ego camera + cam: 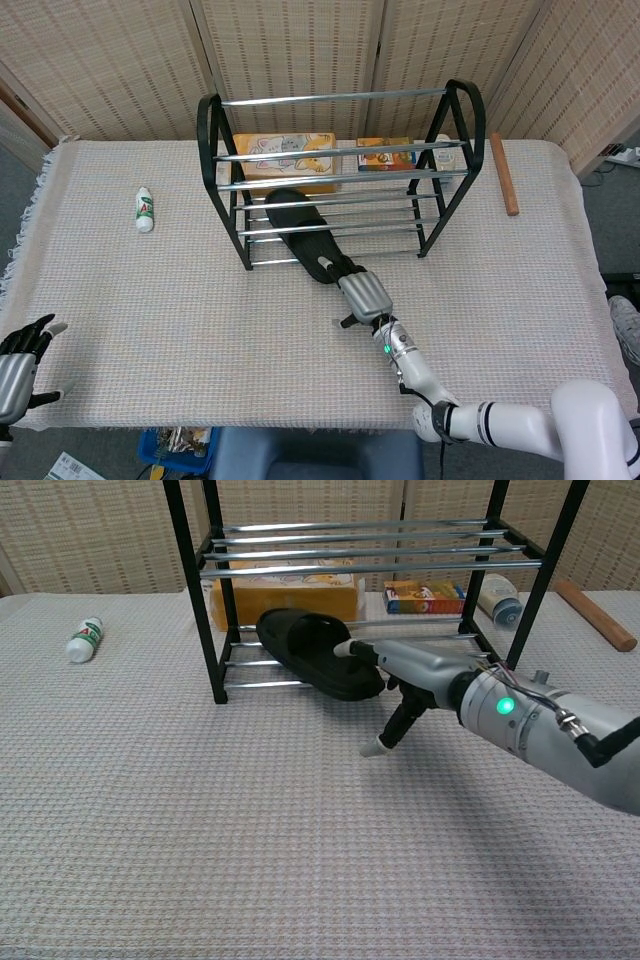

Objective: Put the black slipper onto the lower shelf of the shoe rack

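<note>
**Right hand at the slipper's heel, slipper half onto the lower rails**

The right hand (362, 294) reaches toward the front of the shoe rack (340, 170), its fingers (352, 650) stretched out flat over the near end of the black slipper (305, 245) and its thumb pointing down toward the cloth. It seems to press or rest on the slipper rather than clamp it; from either camera I cannot tell whether anything is truly pinched. In the head view the hand lies at about five o'clock from the slipper.

The black slipper lies slantwise across the lower shelf's chrome rails, its far end under the upper rails and its near end sticking out past the front rail toward the hand, over the table (150, 320).

The left hand (20, 360) hangs at the table's near left corner, around eight o'clock from the rack, fingers spread and holding nothing.

Behind the rack, at twelve o'clock, stand a yellow box (290, 160) and a smaller box (385, 152). A small white bottle (145, 209) lies at nine o'clock, well apart from the rack, and a wooden stick (504, 173) at three o'clock.
</note>
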You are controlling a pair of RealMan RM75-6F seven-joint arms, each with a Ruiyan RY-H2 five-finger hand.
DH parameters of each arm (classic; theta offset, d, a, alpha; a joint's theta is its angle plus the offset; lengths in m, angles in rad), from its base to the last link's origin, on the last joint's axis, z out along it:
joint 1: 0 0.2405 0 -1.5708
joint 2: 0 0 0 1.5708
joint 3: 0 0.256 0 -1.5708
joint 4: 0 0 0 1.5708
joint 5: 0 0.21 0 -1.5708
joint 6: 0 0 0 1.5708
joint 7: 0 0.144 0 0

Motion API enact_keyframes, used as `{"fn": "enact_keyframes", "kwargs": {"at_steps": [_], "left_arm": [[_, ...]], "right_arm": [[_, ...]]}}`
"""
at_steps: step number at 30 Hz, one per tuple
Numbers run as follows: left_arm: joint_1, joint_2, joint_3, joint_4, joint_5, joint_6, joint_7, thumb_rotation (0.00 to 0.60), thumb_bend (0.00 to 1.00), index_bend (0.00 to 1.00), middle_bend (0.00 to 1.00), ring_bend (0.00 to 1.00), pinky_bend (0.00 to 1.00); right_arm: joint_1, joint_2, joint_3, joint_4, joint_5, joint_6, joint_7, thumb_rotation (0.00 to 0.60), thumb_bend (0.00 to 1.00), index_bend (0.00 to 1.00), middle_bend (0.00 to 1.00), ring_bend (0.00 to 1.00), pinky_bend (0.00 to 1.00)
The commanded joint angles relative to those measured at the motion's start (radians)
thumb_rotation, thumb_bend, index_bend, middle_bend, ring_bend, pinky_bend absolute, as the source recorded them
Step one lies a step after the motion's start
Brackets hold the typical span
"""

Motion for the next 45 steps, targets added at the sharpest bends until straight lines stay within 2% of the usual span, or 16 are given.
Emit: {"fn": "enact_keyframes", "kwargs": {"at_steps": [1, 7, 16, 31, 37, 45], "left_arm": [[0.000, 0.000, 0.000, -0.002, 0.002, 0.001, 0.002, 0.600, 0.15, 0.21, 0.12, 0.15, 0.19], [-0.004, 0.001, -0.001, -0.010, 0.006, 0.001, 0.009, 0.600, 0.15, 0.21, 0.12, 0.15, 0.19], [-0.002, 0.006, -0.001, -0.006, 0.000, -0.002, -0.004, 0.600, 0.15, 0.21, 0.12, 0.15, 0.19], [0.004, 0.005, -0.004, 0.013, -0.011, -0.002, -0.017, 0.600, 0.15, 0.21, 0.12, 0.15, 0.19], [0.004, 0.003, -0.003, 0.012, -0.006, 0.000, -0.017, 0.600, 0.15, 0.21, 0.12, 0.15, 0.19], [-0.002, 0.005, -0.006, -0.001, 0.007, 0.006, -0.010, 0.600, 0.15, 0.21, 0.12, 0.15, 0.19]], "right_arm": [[-0.015, 0.018, -0.009, -0.015, -0.018, 0.015, 0.011, 0.600, 0.00, 0.00, 0.13, 0.07, 0.20], [-0.015, 0.021, -0.006, 0.017, 0.012, -0.009, 0.006, 0.600, 0.00, 0.00, 0.13, 0.07, 0.20], [0.030, -0.046, 0.008, 0.113, -0.002, -0.058, 0.014, 0.600, 0.00, 0.00, 0.13, 0.07, 0.20], [0.054, -0.086, 0.017, 0.122, -0.037, -0.059, 0.015, 0.600, 0.00, 0.00, 0.13, 0.07, 0.20], [-0.007, -0.023, -0.026, 0.048, -0.125, 0.045, 0.019, 0.600, 0.00, 0.00, 0.13, 0.07, 0.20], [-0.156, 0.167, -0.140, -0.111, -0.292, 0.223, 0.049, 0.600, 0.00, 0.00, 0.13, 0.07, 0.20]]}}
